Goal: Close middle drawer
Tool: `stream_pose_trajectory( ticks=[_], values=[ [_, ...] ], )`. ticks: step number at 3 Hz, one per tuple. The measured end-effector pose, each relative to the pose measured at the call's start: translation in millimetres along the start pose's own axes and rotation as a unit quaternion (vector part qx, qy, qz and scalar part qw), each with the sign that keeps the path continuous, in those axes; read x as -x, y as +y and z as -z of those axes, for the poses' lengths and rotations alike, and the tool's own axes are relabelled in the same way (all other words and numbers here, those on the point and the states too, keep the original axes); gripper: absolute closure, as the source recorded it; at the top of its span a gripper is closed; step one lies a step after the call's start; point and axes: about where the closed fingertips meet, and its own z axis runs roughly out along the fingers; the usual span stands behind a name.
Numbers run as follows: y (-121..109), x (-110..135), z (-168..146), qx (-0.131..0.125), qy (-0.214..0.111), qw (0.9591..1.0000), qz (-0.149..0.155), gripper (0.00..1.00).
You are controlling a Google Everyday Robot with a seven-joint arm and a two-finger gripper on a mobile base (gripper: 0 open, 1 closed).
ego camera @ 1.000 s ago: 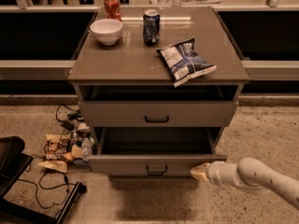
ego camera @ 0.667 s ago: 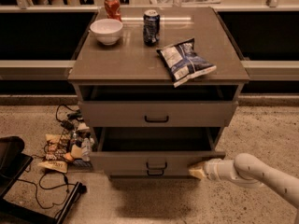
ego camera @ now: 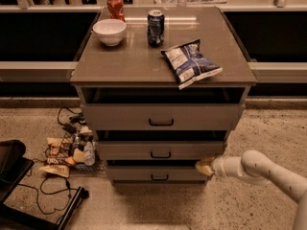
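Observation:
The middle drawer (ego camera: 129, 151) is a wide grey-brown front with a small dark bar handle (ego camera: 160, 155), set in the cabinet (ego camera: 124, 66) between the taller top drawer (ego camera: 120, 117) and the narrow bottom drawer (ego camera: 134, 174). A thin dark gap shows above its front. My gripper (ego camera: 205, 166), on the end of a white arm (ego camera: 259, 169) that reaches in from the right, sits at the drawer front's lower right corner, touching or nearly touching it.
On the cabinet top stand a white bowl (ego camera: 109, 31), a dark can (ego camera: 155, 21), a red can (ego camera: 115, 6) and a chip bag (ego camera: 190, 63). Snack packets and cables (ego camera: 67, 150) lie on the floor at the left, beside a black object (ego camera: 12, 174).
The middle drawer has slid back into the cabinet, its open box now hidden. My gripper followed its right corner inward.

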Motion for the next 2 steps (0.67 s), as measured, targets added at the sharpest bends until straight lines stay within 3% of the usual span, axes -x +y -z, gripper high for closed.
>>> stream_pose_trajectory(
  ticks=[1, 2],
  values=[
    [-50.3, 32.1, 5.7, -0.026, -0.021, 0.9994, 0.007, 1.0],
    [-49.5, 31.0, 6.8, -0.026, -0.021, 0.9994, 0.007, 1.0]
  ],
)
